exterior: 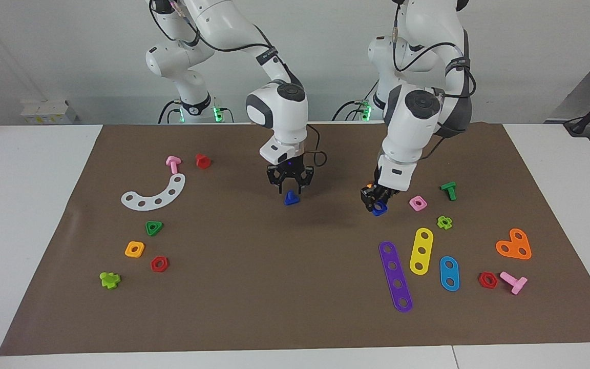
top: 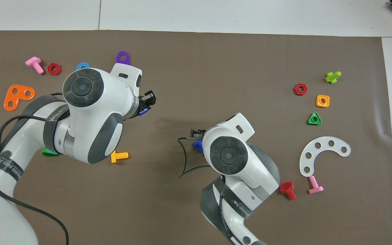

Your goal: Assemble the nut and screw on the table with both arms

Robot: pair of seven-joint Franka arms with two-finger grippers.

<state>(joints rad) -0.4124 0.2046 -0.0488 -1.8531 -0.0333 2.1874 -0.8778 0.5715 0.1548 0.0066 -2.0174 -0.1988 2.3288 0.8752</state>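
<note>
My right gripper [exterior: 290,190] hangs over the middle of the brown mat [exterior: 274,287], its fingers open above the dark-blue screw [exterior: 291,198], triangular head down, on the mat. In the overhead view the screw [top: 197,145] peeks out beside the right wrist. My left gripper [exterior: 377,201] is tilted over the mat toward the left arm's end and is shut on the dark-blue nut [exterior: 379,208], whose round hole shows. The nut [top: 143,111] shows under the left gripper [top: 147,102] from above. The two grippers are well apart.
A pink square nut [exterior: 418,203], a green bolt [exterior: 448,190], and yellow [exterior: 421,251] and purple [exterior: 396,277] strips lie near the left gripper. A white arc [exterior: 154,193], green triangular nut [exterior: 154,228] and orange square nut [exterior: 134,249] lie toward the right arm's end.
</note>
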